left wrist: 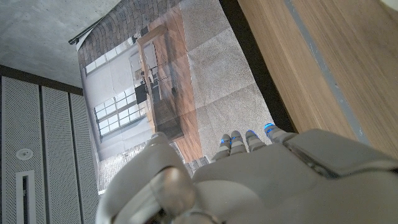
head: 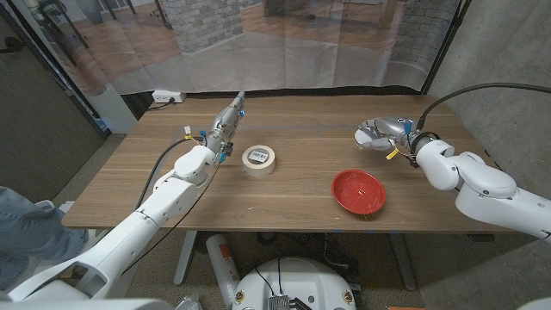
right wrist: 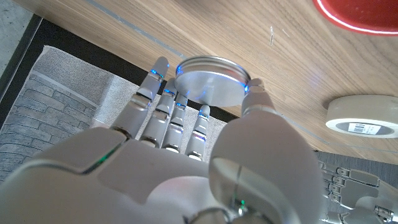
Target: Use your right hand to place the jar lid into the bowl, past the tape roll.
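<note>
Broadly, the bench (head: 293, 185) carries everything, and going down in size from it come the red bowl (head: 359, 190), the tape roll (head: 259, 159) and the jar lid (right wrist: 210, 79). By my reading the task is at its first real step: the lid is in the grasp but not yet delivered. The right robot hand (head: 385, 135) sits at the far right of the bench, beyond the bowl, and its fingers (right wrist: 163, 99) and thumb are clamped on the lid's rim, the lid held well above the wood. What seems to be left is the carry to the bowl and the release into it; the bowl looks empty from the head view. The tape roll stands well apart from the bowl, toward the left arm.

The right wrist view makes the pinch on the lid plain, along with the bowl's rim and the roll; from the head view the lid is mostly lost among the fingers. The left robot hand (head: 225, 127) stands near the far edge beside the roll, fingers stretched out and holding nothing, as the left wrist view confirms.
</note>
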{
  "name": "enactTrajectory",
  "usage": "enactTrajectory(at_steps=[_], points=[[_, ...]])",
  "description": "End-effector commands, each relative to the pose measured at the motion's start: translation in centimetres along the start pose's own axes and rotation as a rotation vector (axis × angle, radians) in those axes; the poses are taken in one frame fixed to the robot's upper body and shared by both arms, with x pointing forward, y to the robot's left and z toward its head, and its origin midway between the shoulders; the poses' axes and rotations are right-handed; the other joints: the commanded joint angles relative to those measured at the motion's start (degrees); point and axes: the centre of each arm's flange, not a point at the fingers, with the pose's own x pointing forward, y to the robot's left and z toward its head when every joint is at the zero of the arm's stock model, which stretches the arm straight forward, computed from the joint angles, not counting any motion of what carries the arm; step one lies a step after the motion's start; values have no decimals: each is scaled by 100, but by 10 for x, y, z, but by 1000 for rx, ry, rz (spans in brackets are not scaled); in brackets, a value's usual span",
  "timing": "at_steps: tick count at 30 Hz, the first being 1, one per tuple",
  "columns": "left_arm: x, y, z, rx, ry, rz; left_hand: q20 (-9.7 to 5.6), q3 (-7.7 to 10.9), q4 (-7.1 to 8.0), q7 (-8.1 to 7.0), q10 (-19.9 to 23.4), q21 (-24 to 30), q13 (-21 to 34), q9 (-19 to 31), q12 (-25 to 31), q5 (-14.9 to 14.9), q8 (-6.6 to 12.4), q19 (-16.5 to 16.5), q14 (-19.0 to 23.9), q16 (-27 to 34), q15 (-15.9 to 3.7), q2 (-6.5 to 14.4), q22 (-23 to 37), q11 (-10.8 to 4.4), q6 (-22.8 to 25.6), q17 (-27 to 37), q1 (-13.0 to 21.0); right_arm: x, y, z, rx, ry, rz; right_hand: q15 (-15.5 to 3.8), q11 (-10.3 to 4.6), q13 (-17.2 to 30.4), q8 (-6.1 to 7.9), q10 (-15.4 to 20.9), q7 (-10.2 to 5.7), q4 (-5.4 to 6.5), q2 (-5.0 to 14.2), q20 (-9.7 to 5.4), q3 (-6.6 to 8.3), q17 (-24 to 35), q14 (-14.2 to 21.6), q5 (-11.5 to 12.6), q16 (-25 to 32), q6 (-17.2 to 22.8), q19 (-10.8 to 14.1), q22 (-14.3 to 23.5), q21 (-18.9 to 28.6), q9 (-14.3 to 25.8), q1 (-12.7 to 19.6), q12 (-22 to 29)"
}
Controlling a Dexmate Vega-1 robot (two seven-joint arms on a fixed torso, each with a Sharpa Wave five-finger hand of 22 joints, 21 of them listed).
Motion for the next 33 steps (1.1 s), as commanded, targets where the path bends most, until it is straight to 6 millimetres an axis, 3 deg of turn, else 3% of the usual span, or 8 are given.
enactTrajectory(at_steps=[1, 33], points=[[1, 0, -2, -3, 1, -2, -32, 7, -16, 3, -49, -2, 23, 27, -10, -21, 3, -928, -234, -8, 21, 32, 8, 3, -45, 13, 49, -10, 1, 3, 13, -13, -6, -511, -482, 49, 12, 547, -3, -7, 84, -29, 34, 22, 60, 41, -16, 39, 53, 16, -29, 13, 91, 38], [15, 2, 4, 4, -6, -27, -36, -1, -39, -2, -63, 1, 24, 28, -11, -25, 6, -930, -247, -6, 25, 38, 8, 18, -45, 14, 83, -40, 2, 16, 44, -26, -34, -531, -517, 77, 5, 606, 2, 3, 111, -71, 40, 35, 137, 32, -15, 110, 115, 20, -70, 15, 126, 48]])
